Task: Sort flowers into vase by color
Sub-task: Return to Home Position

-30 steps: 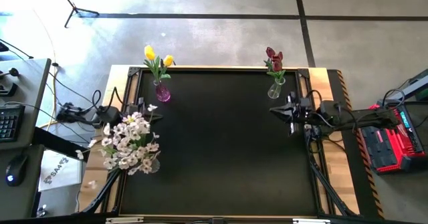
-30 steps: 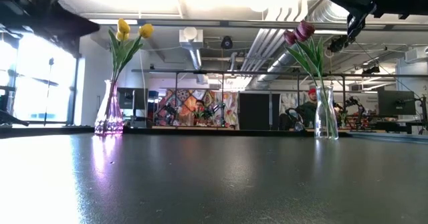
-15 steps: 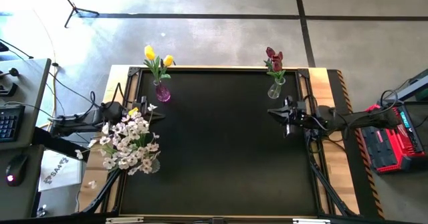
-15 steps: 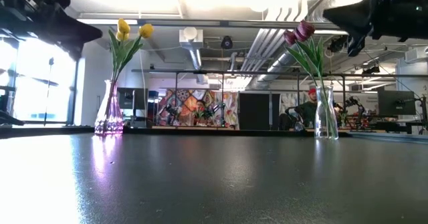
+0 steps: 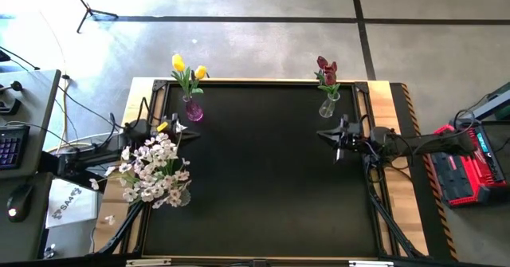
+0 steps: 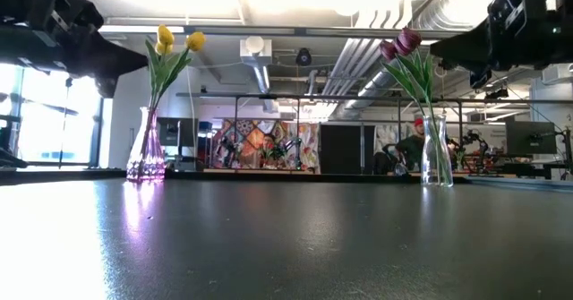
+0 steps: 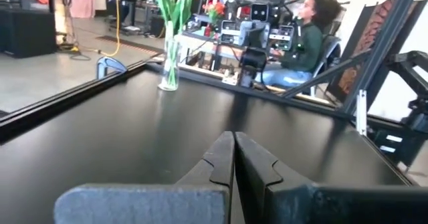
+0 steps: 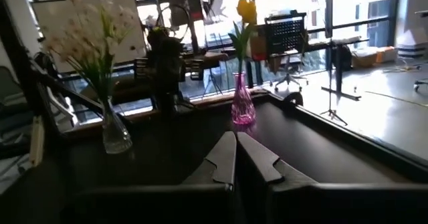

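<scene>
Three filled vases on a black table (image 5: 263,179), both arms at its sides

Yellow tulips (image 5: 188,68) stand in a purple vase (image 5: 193,110) at far left; dark red tulips (image 5: 325,69) in a clear vase (image 5: 327,106) at far right; a white blossom spray (image 5: 153,167) at near left; the left gripper (image 5: 174,128) hovers just beyond the spray; the right gripper (image 5: 323,135) hovers near the red tulips' vase.

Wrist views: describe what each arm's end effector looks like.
The left end effector and right end effector match: two dark fingers tapering to narrow tips, each with a small step partway along, mounted on a wide dark-grey body. No markings show.
</scene>
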`<action>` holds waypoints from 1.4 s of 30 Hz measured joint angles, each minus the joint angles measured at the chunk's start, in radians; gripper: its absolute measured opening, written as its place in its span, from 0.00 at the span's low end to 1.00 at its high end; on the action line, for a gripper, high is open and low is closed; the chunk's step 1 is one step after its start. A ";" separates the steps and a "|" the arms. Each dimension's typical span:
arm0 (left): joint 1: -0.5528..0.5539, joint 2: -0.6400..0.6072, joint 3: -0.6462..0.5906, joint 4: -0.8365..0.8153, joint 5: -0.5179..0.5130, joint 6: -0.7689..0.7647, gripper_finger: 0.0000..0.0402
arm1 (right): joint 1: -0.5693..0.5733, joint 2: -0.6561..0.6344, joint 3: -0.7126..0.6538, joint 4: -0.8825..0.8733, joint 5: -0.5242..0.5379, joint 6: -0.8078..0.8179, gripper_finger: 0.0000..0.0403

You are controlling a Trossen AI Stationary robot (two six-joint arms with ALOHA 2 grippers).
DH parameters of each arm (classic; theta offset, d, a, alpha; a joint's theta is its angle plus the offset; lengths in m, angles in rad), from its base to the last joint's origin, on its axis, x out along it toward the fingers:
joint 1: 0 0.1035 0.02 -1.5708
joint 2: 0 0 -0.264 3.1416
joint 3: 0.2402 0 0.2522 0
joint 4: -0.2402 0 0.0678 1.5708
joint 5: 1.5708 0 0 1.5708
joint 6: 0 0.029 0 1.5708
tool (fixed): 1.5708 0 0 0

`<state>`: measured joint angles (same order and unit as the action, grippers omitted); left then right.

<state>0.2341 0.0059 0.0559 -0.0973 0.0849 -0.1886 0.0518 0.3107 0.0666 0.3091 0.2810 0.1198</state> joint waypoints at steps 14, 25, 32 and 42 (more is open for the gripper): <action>0.129 -0.001 0.000 0.017 0.132 -0.009 0.00 | -0.028 -0.129 0.000 -0.040 -0.030 -0.058 0.00; 0.189 -0.002 0.032 0.007 0.180 -0.012 0.00 | -0.031 -0.307 0.003 -0.205 -0.020 -0.075 0.00; 0.224 -0.002 0.038 0.008 0.243 -0.043 0.00 | -0.056 -0.310 0.003 -0.236 -0.026 -0.094 0.00; 0.218 -0.002 -0.004 0.048 0.247 -0.067 0.00 | -0.072 -0.310 -0.042 -0.187 -0.123 -0.024 0.00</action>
<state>0.4516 0.0044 0.0523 -0.0490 0.3315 -0.2553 -0.0204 0.0010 0.0242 0.1219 0.1577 0.0961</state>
